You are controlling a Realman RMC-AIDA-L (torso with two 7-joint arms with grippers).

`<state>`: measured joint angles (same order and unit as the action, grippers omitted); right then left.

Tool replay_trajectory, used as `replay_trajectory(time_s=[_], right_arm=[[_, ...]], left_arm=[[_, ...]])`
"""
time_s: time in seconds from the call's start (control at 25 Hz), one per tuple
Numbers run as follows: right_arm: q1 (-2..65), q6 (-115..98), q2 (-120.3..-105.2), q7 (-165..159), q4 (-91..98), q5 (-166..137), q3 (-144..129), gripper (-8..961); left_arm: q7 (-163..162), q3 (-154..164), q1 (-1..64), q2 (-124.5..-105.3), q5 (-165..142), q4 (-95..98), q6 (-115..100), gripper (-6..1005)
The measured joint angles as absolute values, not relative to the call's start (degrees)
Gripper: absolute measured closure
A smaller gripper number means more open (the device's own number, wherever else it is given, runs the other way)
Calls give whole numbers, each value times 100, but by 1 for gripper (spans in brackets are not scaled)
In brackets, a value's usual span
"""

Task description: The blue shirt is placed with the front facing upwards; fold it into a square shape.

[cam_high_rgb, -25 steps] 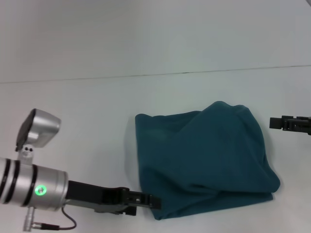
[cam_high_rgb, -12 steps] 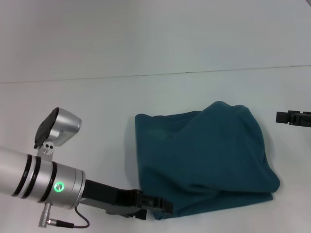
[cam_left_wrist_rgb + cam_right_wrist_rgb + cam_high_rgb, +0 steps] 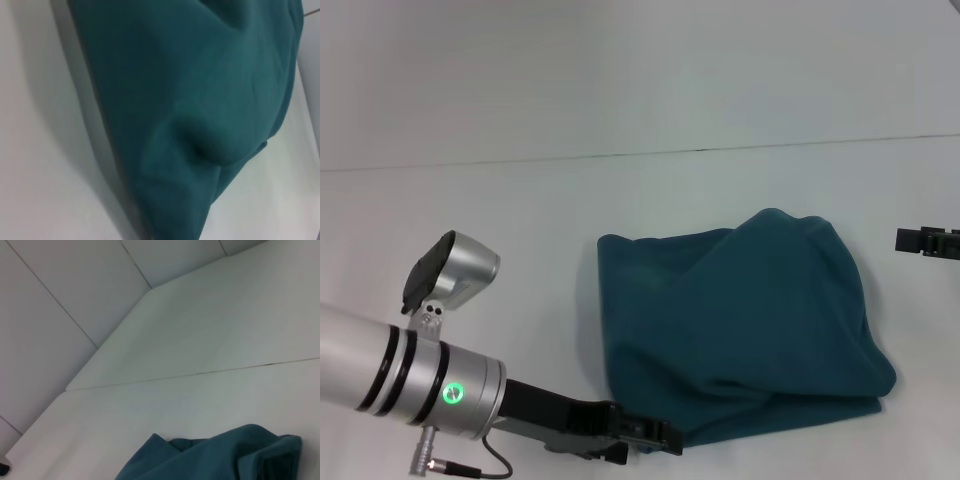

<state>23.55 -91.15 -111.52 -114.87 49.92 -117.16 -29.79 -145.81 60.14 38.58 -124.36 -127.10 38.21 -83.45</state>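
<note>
With the shirt (image 3: 745,330) lying folded at centre-right, the left gripper (image 3: 655,437) has been pushed further under its lower-left corner while the right gripper (image 3: 927,241) retreats to the right edge; the left gripper is open, while the right one's finger state cannot be told.

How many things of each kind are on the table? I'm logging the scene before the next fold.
Blue shirt, folded in a bundle, lettering hidden: 1
Grippers: 2, the left gripper at the shirt's near corner, the right gripper off to its right, apart from it
Total: 3
</note>
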Motion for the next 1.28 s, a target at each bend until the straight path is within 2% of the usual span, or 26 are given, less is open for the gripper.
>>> replay_trajectory(time_s=[1.28], right_arm=[[2347, -9123, -11162, -11485, 4981, -11711, -2944, 174]], left_arm=[[-14422, 6202, 4167, -12413, -12623, 3506, -8102, 64]])
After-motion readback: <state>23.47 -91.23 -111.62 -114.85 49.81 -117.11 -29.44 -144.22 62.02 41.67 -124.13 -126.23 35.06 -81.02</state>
